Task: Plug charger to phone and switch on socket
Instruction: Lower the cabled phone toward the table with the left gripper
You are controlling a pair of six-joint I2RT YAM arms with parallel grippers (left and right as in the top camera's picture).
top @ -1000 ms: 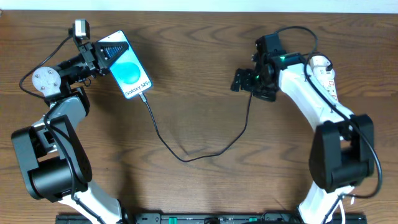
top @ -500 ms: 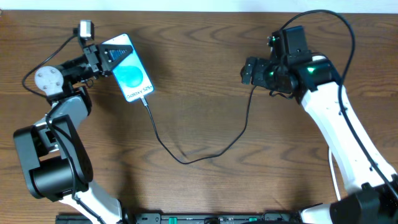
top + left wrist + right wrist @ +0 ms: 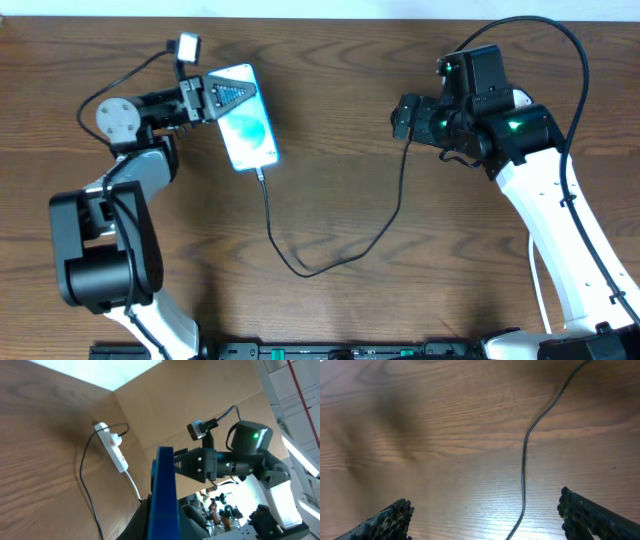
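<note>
My left gripper (image 3: 216, 98) is shut on the top end of the phone (image 3: 248, 120), whose cyan screen faces up at the table's back left. The left wrist view shows the phone (image 3: 164, 492) edge-on between the dark fingers (image 3: 142, 522). The charger cable (image 3: 300, 268) leaves the phone's lower end, loops across the middle and rises to the right arm. My right gripper (image 3: 404, 118) hovers open above that cable (image 3: 524, 467), holding nothing. The white socket (image 3: 114, 449) lies far across the table with a white plug in it. From overhead the right arm hides it.
The brown wooden table (image 3: 330, 70) ends at a pale wall along the back. My right arm (image 3: 545, 200) stretches from the front right to the back right. A white cord (image 3: 132, 485) runs from the socket toward the right arm's base.
My left gripper has carried the phone to the right and turned it more upright, dragging the cable loop along. The right arm has swung up and right, now covering the socket from above.
</note>
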